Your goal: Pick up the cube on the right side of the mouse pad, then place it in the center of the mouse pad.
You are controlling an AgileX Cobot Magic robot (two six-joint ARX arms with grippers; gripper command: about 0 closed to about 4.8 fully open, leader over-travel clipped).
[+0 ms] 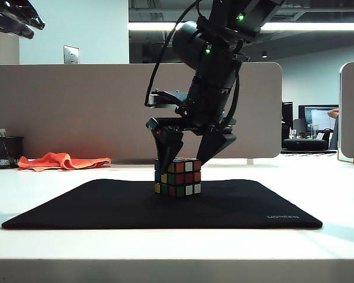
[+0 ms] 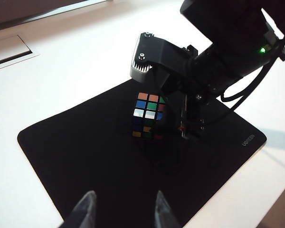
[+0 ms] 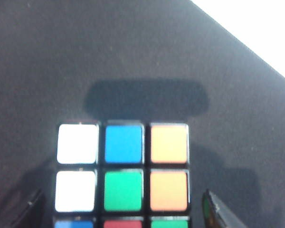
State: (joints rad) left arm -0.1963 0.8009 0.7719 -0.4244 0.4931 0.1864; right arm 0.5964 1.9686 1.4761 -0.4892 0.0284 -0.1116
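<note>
The cube point(image 1: 177, 177) stands on the black mouse pad point(image 1: 106, 206), about at its middle, with scrambled coloured stickers. My right gripper point(image 1: 184, 160) hangs straight over it, open, one finger down each side of the cube's top. The right wrist view shows the cube point(image 3: 123, 171) between the fingertips point(image 3: 213, 211) with a small gap on either side. My left gripper point(image 1: 17, 17) is high at the far left, away from the pad. In the left wrist view this gripper point(image 2: 123, 202) is open and empty over the pad's point(image 2: 85, 152) edge, facing the cube point(image 2: 147, 116) and the right arm point(image 2: 204, 71).
An orange cloth point(image 1: 62, 160) lies at the back left of the white table point(image 1: 318, 183), beside a black mesh cup point(image 1: 6, 152). A beige partition point(image 1: 94, 106) closes the back. The pad carries grey lettering point(image 1: 282, 217) at its front right corner.
</note>
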